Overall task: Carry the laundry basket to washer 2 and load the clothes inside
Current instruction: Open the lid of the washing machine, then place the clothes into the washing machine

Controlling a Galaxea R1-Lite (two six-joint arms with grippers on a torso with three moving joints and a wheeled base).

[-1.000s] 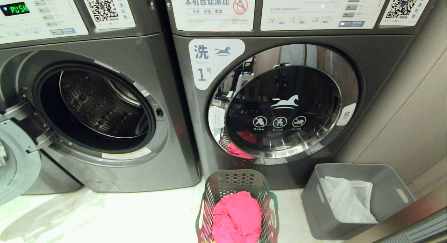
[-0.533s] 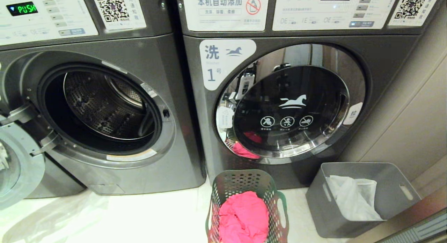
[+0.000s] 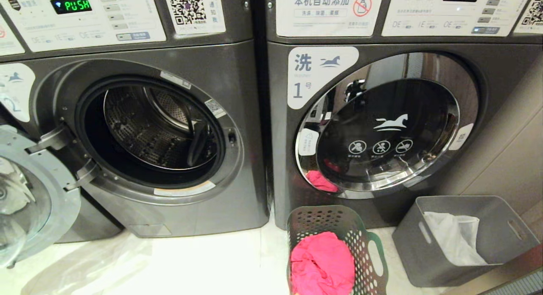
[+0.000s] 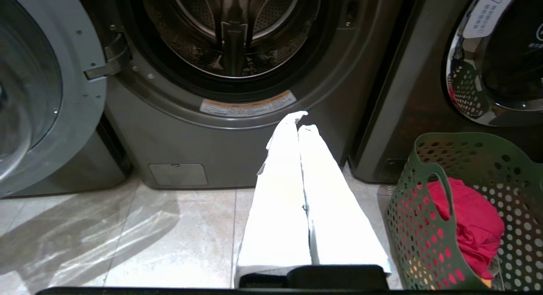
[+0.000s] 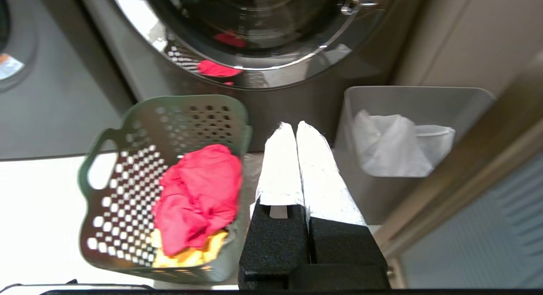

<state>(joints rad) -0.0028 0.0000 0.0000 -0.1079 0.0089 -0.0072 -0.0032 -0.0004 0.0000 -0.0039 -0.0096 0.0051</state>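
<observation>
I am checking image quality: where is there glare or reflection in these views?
Head view: washer 1 door mirrors the room and red clothes; floor washed out by glare. Left wrist view: left gripper overexposed white. Right wrist view: right gripper likewise, floor beside the laundry basket blown out.

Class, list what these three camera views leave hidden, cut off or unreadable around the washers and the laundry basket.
- Laundry basket, head view: near end cut off by the bottom edge.
- Clothes under the red garment, right wrist view: only a yellow edge shows, the rest is covered.
- Open washer's number label, head view: partly cut off by the left edge.
- Open door, head view: cropped at the left edge.
- Grey bin: the white bag hides its contents.
</observation>
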